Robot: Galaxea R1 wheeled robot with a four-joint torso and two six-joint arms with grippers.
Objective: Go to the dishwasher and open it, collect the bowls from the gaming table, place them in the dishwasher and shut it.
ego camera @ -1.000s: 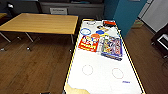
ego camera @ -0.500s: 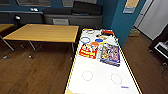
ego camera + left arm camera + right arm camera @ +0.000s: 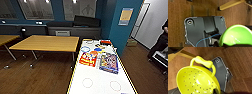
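**Both bowls carried at the wrists beside the white surface**

Head view: the long white surface [image 3: 102,80] with its pale yellow edge runs up the middle, its near end cut off by the frame. Two faint rings mark the near part. Farther along lie a red box [image 3: 88,59] and a purple box [image 3: 109,62], side by side; the small items beyond them are too blurred to name. A wooden table [image 3: 47,43] stands to the left on the dark wood floor [image 3: 35,75]. At the right edge a person [image 3: 160,42] is partly cut off.

Left wrist view: a smooth green bowl [image 3: 236,36], hollow side to the camera, sits at the left hand; the fingers are hidden, so the grip cannot be told.

Right wrist view: a perforated yellow-green bowl [image 3: 196,80] with a loop handle sits at the right hand; its grip likewise cannot be told.
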